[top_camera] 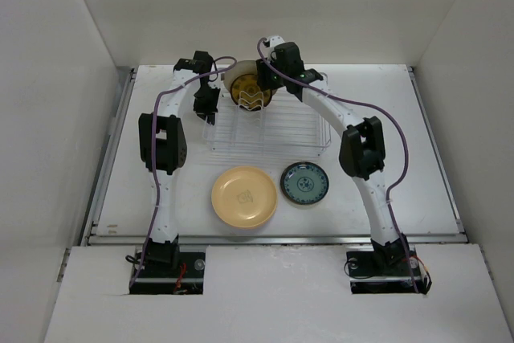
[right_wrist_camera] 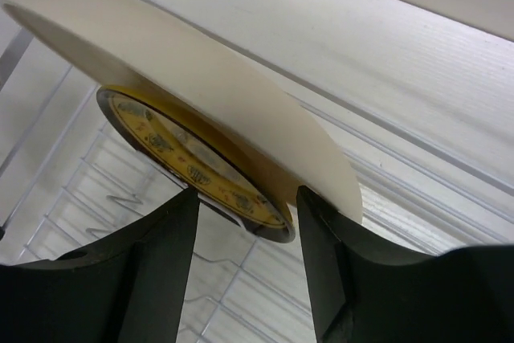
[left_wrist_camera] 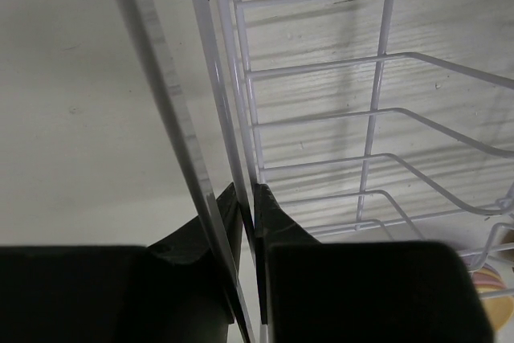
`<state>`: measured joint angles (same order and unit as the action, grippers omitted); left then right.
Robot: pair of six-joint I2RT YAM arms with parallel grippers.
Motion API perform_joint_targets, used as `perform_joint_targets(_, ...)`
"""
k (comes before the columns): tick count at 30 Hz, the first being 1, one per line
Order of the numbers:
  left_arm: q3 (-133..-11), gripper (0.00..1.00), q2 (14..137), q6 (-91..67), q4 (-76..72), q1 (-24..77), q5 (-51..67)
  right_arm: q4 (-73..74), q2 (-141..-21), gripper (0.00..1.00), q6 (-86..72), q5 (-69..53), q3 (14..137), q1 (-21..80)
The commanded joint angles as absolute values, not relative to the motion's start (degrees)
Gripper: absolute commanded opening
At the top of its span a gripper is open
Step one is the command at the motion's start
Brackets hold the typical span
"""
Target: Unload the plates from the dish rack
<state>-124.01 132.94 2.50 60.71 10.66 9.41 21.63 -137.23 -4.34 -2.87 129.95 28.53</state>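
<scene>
The wire dish rack (top_camera: 277,130) stands mid-table. A cream plate (top_camera: 239,78) and an amber-brown patterned plate (top_camera: 250,92) stand upright at its far end. My right gripper (top_camera: 270,83) is open over them. In the right wrist view its jaws (right_wrist_camera: 247,198) straddle the rim of the amber plate (right_wrist_camera: 185,150), and the cream plate (right_wrist_camera: 201,78) leans just in front, by the right finger. My left gripper (top_camera: 207,108) is at the rack's left side. In the left wrist view it (left_wrist_camera: 246,198) is shut on a rim wire of the rack (left_wrist_camera: 377,118).
A yellow plate (top_camera: 244,196) and a smaller teal patterned plate (top_camera: 304,184) lie flat on the table in front of the rack. White walls enclose the table on three sides.
</scene>
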Motion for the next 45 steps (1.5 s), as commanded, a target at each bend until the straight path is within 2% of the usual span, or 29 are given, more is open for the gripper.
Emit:
perform_joint_targets(1, -123.31, 0.00, 131.84, 7.47, 62.49, 10.90, 7.91, 15.82, -139.20, 0.58, -6.15, 3.07, 133.59, 28.74)
perform_joint_targets(3, -123.31, 0.00, 131.84, 6.94, 63.11, 10.90, 9.48, 15.82, -140.18, 0.59, -6.15, 3.08, 133.59, 28.74)
perform_joint_targets(5, -123.31, 0.00, 131.84, 5.63, 63.63, 10.90, 10.63, 15.82, -141.50, 0.53, -6.15, 2.12, 133.59, 28.74)
perform_joint_targets(7, -123.31, 0.00, 131.84, 4.40, 63.63, 10.29, 12.74, 15.82, -141.50, 0.35, -6.15, 0.02, 133.59, 28.74)
perform_joint_targets(8, -123.31, 0.00, 131.84, 2.83, 64.15, 10.28, 14.75, 15.82, -141.50, 0.12, -6.15, 0.00, 133.59, 28.74)
perform_joint_targets(9, -123.31, 0.00, 131.84, 1.86, 64.16, 9.59, 15.90, 15.82, -141.50, 0.04, -6.15, 0.00, 132.90, 28.74)
perform_joint_targets(10, -123.31, 0.00, 131.84, 0.54, 64.16, 9.58, 16.95, 15.82, -140.98, 0.00, -6.15, 0.00, 132.89, 29.26)
perform_joint_targets(18, -121.29, 0.00, 134.56, -12.81, 61.18, 7.30, 28.12, 14.60, -133.17, 0.00, -3.08, 1.58, 126.84, 29.88)
perform_joint_targets(25, -120.76, 0.00, 132.71, -17.04, 58.62, 7.29, 28.13, 13.45, -125.17, 0.00, 1.32, 8.43, 120.77, 32.16)
perform_joint_targets(32, -116.29, 0.00, 130.34, -21.35, 56.78, 7.29, 29.35, 16.16, -122.79, 0.00, 5.53, 12.66, 117.86, 32.70)
perform_joint_targets(36, -114.35, 0.00, 129.81, -22.15, 56.07, 7.29, 31.38, 18.11, -119.81, 0.00, 6.06, 9.50, 114.80, 32.70)
perform_joint_targets(45, -124.70, 0.00, 131.48, -14.51, 60.55, 7.29, 20.92, 28.46, -113.39, 0.00, 5.02, -8.06, 111.71, 32.70)
